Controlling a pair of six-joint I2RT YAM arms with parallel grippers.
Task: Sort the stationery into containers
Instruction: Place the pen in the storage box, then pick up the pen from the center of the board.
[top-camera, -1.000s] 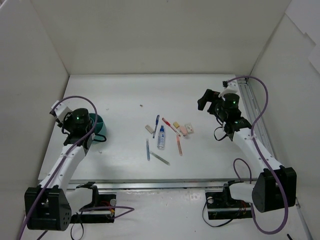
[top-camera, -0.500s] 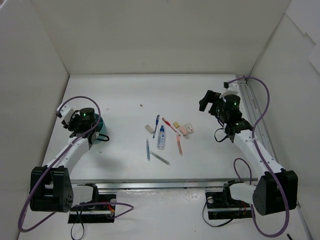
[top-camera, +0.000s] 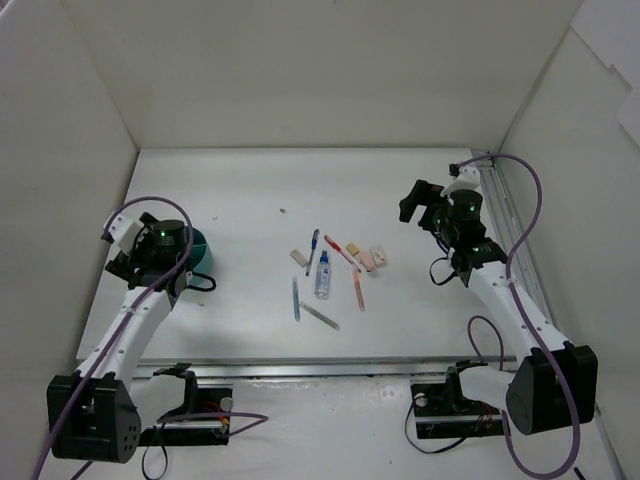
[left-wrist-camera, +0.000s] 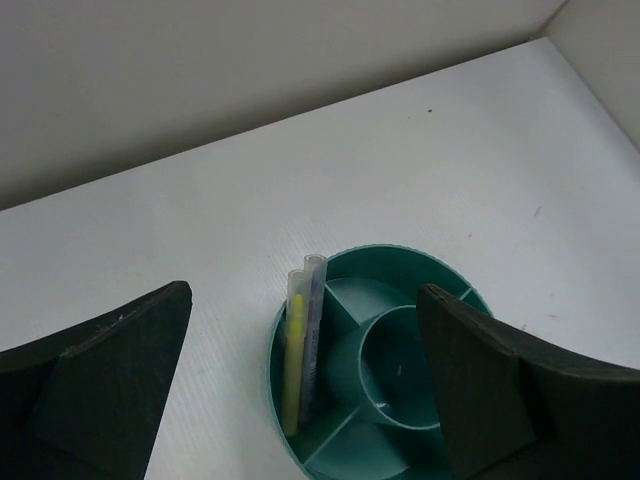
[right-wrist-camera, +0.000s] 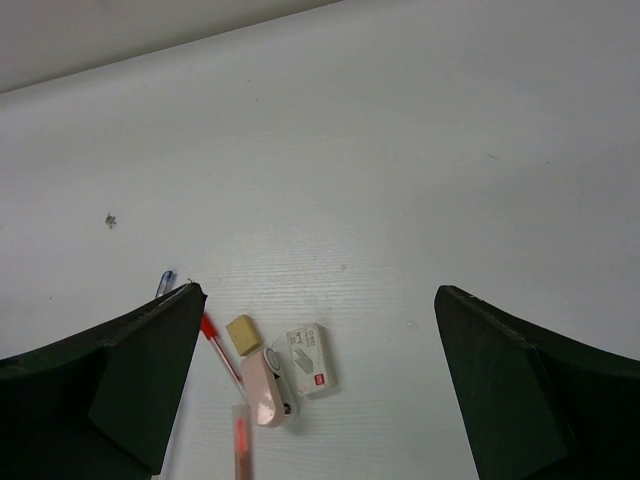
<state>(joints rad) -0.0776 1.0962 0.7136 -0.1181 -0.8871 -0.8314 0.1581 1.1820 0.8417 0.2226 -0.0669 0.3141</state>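
Note:
The teal container (left-wrist-camera: 400, 262) is a round cup with a smaller cylinder inside and divided compartments. A yellow pen (left-wrist-camera: 292, 350) and a greyish pen (left-wrist-camera: 312, 330) lean in its left compartment. My left gripper (left-wrist-camera: 305, 300) hangs open right above it with nothing between the jaws, and it also shows from above as the left gripper (top-camera: 178, 258) by the container (top-camera: 204, 246). More stationery lies mid-table: a blue pen (top-camera: 312, 250), a blue-capped tube (top-camera: 322, 275), a red pen (top-camera: 341, 252), a pink pen (top-camera: 358, 290) and small erasers (top-camera: 367, 259). My right gripper (right-wrist-camera: 320, 290) is open, above and behind the erasers.
White walls close in the table at the back and on both sides. A metal rail (top-camera: 505, 215) runs along the right edge beside the right arm. A tan eraser (right-wrist-camera: 244, 333), a pink piece (right-wrist-camera: 262, 388) and a white box (right-wrist-camera: 310, 358) lie close together.
The left wrist swung right towards the container, then settled back a little to the left above it. The right arm barely moved, and the items on the table stayed put.

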